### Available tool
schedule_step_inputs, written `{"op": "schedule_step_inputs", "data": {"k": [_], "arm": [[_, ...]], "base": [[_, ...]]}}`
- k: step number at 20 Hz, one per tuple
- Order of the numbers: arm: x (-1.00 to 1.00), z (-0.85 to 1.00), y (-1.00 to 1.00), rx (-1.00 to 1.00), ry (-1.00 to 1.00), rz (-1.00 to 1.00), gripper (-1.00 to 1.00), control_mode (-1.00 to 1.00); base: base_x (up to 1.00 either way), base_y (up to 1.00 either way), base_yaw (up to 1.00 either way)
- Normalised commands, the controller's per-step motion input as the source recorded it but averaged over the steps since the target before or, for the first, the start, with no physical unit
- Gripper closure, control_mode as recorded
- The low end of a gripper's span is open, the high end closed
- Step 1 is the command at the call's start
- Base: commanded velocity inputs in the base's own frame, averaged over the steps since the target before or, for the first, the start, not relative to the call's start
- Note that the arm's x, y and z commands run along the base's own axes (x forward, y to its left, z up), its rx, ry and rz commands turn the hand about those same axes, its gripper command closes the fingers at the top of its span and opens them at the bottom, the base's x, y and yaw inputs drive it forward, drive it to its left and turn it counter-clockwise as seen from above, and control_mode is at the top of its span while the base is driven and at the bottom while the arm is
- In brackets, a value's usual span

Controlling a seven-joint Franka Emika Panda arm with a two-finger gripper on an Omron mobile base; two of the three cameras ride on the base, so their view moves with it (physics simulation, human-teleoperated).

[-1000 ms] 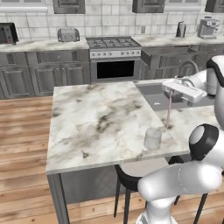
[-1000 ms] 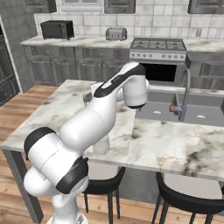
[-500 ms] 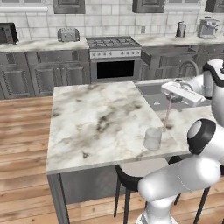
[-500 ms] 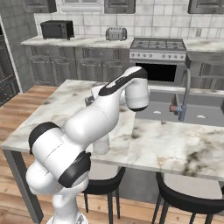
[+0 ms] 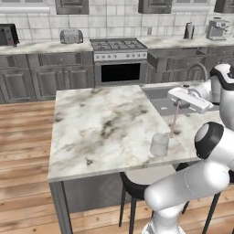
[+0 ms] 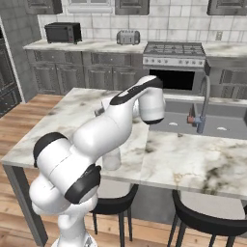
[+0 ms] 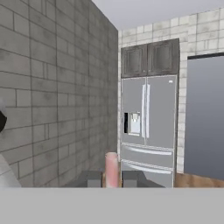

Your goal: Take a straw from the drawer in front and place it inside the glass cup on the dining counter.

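My gripper point(image 5: 176, 101) is shut on the top of the pinkish-red straw point(image 5: 174, 119), which hangs almost upright over the dining counter point(image 5: 105, 123). The straw's lower end is level with the rim of the glass cup point(image 5: 159, 145) and just to its right, outside it. The cup stands upright near the counter's front edge; in the right base view the glass cup point(image 6: 112, 159) peeks out below my arm. In the hand view the straw point(image 7: 111, 169) rises between the gripper's point(image 7: 111, 179) two dark tips. The dark grey drawer point(image 5: 176, 55) stands pulled out, right of the oven.
A sink with a curved faucet point(image 6: 202, 108) is set in the counter's far right part. Black stools point(image 6: 205, 219) stand under the near edge. Oven and stove point(image 5: 119, 57) line the back wall. A steel fridge point(image 7: 146, 131) and a brick wall face the hand.
The hand and straw have come down a little towards the counter beside the cup. The cup has not moved.
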Motion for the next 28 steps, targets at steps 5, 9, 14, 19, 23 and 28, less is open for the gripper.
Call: {"op": "schedule_step_inputs", "data": {"k": [5, 9, 14, 19, 23, 28], "arm": [[0.05, -0.10, 0.00, 0.00, 0.00, 0.00, 1.00, -1.00], [0.20, -0.11, 0.00, 0.00, 0.00, 0.00, 1.00, -1.00], [0.24, -0.13, 0.00, 0.00, 0.00, 0.00, 1.00, -1.00], [0.13, -0.19, -0.02, 0.00, 0.00, 0.00, 1.00, -1.00], [0.09, -0.25, -0.04, 0.00, 0.00, 0.00, 1.00, -1.00], [0.14, -0.21, -0.04, 0.00, 0.00, 0.00, 1.00, -1.00]], "base": [[0.00, 0.00, 0.00], [0.00, 0.00, 0.00], [0.00, 0.00, 0.00], [0.00, 0.00, 0.00], [0.00, 0.00, 0.00], [0.00, 0.00, 0.00]]}}
